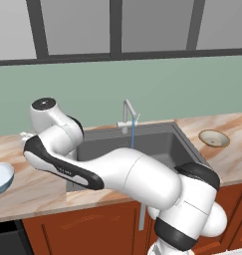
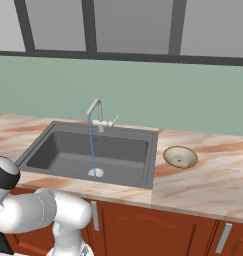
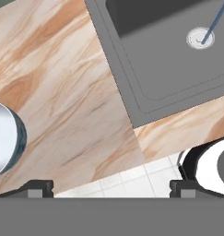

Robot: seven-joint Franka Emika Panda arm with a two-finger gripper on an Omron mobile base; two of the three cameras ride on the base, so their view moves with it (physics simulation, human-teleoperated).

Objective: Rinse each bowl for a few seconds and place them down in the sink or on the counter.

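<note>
Overhead, wide-open gripper (image 3: 111, 188) above veined marble counter (image 3: 62, 92), glossy round pale bowl (image 3: 5, 138), matte grey rectangular sink (image 3: 168, 60).

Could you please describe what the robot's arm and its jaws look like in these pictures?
The arm has smooth, glossy white rounded links with black bands at the joints and a dark round cap on one joint. The gripper ends in two small, dark, blocky tips. No cables are visible.

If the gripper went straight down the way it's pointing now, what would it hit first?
Most likely bare counter, between the pale blue-white bowl and the sink. The open gripper holds nothing; depth is unclear.
</note>
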